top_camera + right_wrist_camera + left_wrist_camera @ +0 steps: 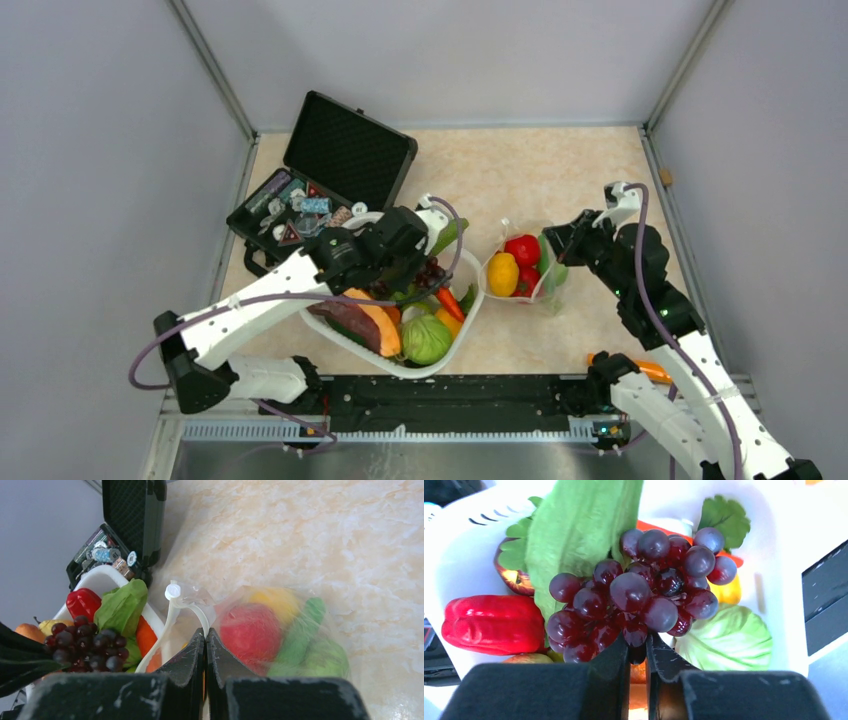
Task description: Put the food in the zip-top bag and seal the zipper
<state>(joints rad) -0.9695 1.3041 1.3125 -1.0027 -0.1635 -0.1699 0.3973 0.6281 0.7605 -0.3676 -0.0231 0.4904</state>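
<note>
The left claw point(638, 647) is almost closed and pinches the grape bunch point(639, 600) from above, with the white basket point(776, 555) beyond it. The right claw point(205, 636) is fully closed on the edge of the zip-top bag point(222, 607). The food point(244, 630) lies inside the bag, just past the fingertips.

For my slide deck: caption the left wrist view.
Left gripper closed on the dark grape bunch, white basket of toy produce behind.
</note>
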